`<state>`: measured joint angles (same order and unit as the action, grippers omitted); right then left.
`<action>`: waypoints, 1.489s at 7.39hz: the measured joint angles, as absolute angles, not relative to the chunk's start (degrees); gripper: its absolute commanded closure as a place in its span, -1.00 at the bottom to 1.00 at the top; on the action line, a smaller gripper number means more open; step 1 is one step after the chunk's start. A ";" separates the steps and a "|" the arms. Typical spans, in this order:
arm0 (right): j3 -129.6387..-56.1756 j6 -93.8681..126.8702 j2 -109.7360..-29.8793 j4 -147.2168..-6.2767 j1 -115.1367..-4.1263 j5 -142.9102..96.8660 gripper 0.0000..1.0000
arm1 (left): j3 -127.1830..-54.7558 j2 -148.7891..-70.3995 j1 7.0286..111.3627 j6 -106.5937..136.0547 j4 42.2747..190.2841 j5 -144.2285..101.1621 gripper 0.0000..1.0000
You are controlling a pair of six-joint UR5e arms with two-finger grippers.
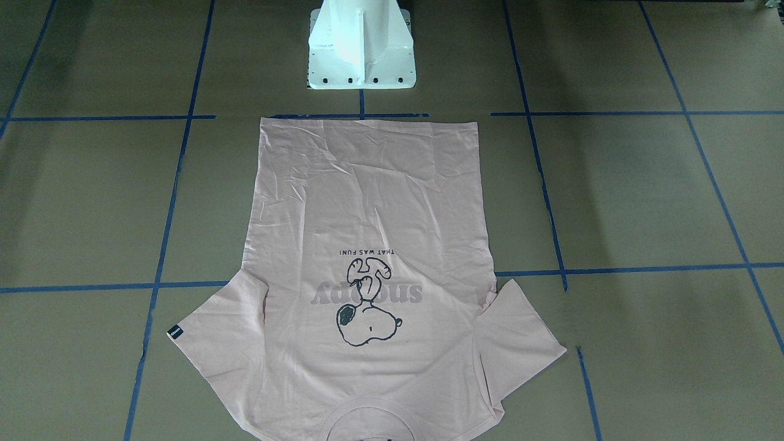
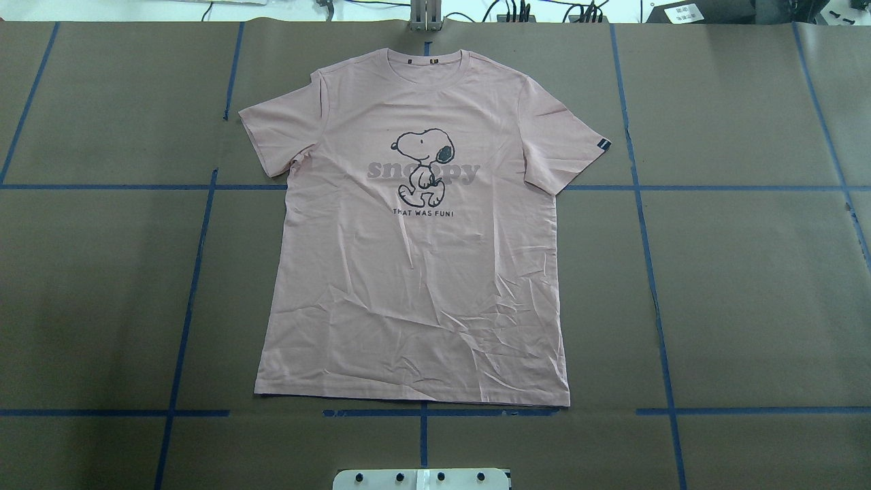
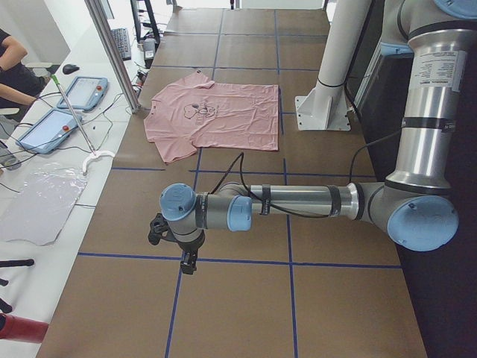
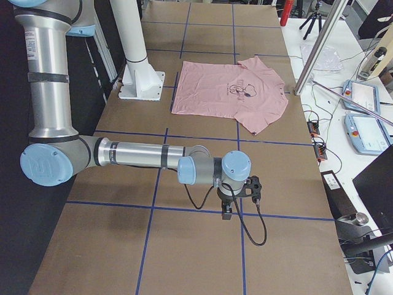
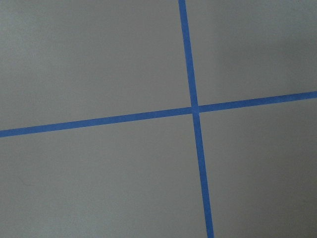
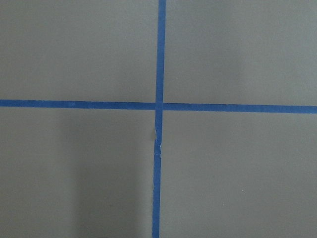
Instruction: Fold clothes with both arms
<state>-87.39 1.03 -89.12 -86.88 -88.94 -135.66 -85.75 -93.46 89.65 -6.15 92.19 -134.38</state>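
The clothes are one pale pink T-shirt [image 2: 415, 258] lying flat and face up in the middle of the table, Snoopy print [image 2: 423, 167] showing. Its collar points away from the robot, its hem [image 1: 367, 122] lies near the base, and its small black sleeve tag [image 1: 174, 332] shows. Both arms are far from it. The left arm [image 3: 298, 201] reaches over the table's left end, its gripper [image 3: 188, 262] hanging above a blue tape crossing. The right arm [image 4: 141, 153] mirrors it at the other end, with its gripper [image 4: 226, 212] pointing down. I cannot tell whether either is open or shut.
A white pedestal [image 1: 361, 49] stands just behind the shirt's hem. Blue tape lines [image 5: 193, 109] grid the brown table [image 2: 748, 272]. Beyond the far edge, a desk holds tablets [image 3: 82, 93], a metal post [image 3: 112, 52] stands, and a person's arm [image 3: 15, 74] shows.
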 measured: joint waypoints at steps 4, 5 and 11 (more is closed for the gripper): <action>-88.34 1.03 -87.65 -86.10 -88.18 -135.60 -1.00 | -86.37 -94.53 89.57 -5.92 92.16 -134.53 -1.00; -88.30 1.15 -85.52 -83.67 -85.44 -135.33 -1.00 | -86.63 -96.42 89.47 -5.68 92.47 -134.55 -1.00; -82.60 17.60 -65.92 -73.59 -69.10 -128.00 -1.00 | -82.52 -102.33 86.00 -3.77 116.16 -141.32 -1.00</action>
<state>-82.60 17.60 -65.92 -73.59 -69.10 -128.00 -82.52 -102.33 86.00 -3.77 116.16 -141.32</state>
